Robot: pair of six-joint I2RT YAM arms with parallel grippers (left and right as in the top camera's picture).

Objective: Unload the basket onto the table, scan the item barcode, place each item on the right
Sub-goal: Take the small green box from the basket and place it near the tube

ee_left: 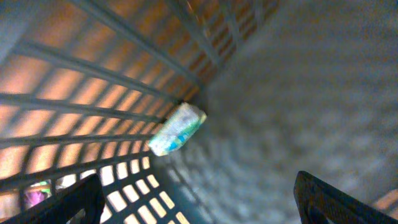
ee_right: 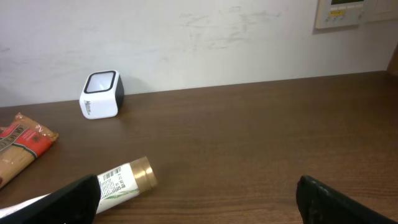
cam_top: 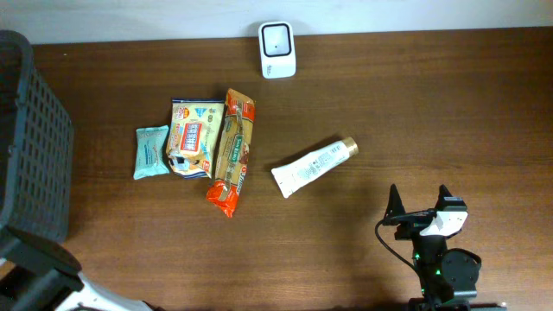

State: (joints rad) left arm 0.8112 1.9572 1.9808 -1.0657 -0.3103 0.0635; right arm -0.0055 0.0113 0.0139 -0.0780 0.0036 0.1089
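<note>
Left jaws: I see the left gripper (ee_left: 198, 186) inside the dark grey plastic lattice basket (ee_left: 93, 81), fingers spread wide and holding nothing.
Task item: the small pale packet with blue-green print (ee_left: 177, 129) lies at the foot of the basket's lattice wall, ahead of the left jaws and clear of them.
Basket contents: that packet is what I can make out; the view is blurred.
Right jaws: the right gripper (cam_top: 421, 212) is fully apart and empty, well in front and to the right of the white box-shaped barcode scanner (cam_top: 276, 49).
Tube: the white tube with gold cap (cam_top: 313, 166) lies between the scanner and the right jaws, apart from both.
Other packets: a pale blue pouch (cam_top: 152, 151), a yellow-blue snack bag (cam_top: 192, 138) and a long orange wrapper (cam_top: 232, 154) lie front-left of the scanner.
</note>
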